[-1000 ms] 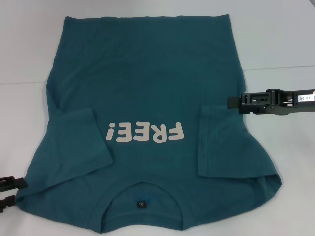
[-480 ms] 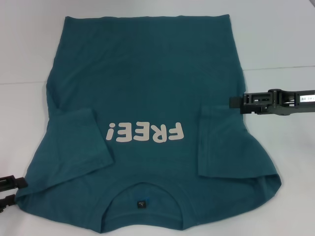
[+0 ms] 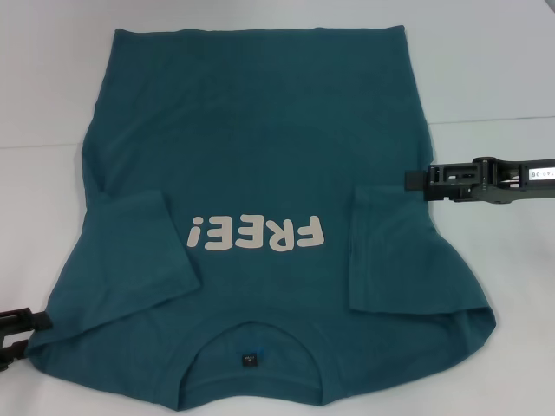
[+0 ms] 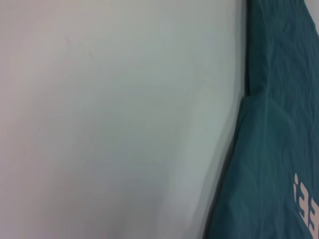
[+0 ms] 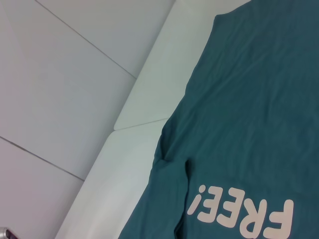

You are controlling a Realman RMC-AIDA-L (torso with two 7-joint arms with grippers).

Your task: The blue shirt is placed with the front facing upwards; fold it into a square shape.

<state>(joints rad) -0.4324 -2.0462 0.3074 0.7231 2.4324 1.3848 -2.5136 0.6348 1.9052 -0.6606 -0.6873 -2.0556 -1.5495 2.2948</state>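
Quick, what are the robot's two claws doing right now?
Left gripper: open, at the blue shirt's near left corner.
Right gripper: cannot tell, at the shirt's right edge.

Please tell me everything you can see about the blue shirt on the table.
The blue shirt is a dark teal short-sleeved T-shirt of soft, cotton-like cloth, lying flat and front up on the white table. Pale "FREE!" lettering crosses the chest. The round collar, with a small dark label, lies nearest the robot, the hem farthest. Both sleeves are folded inward over the body. The left gripper sits at the shoulder corner; the right gripper at the side edge.
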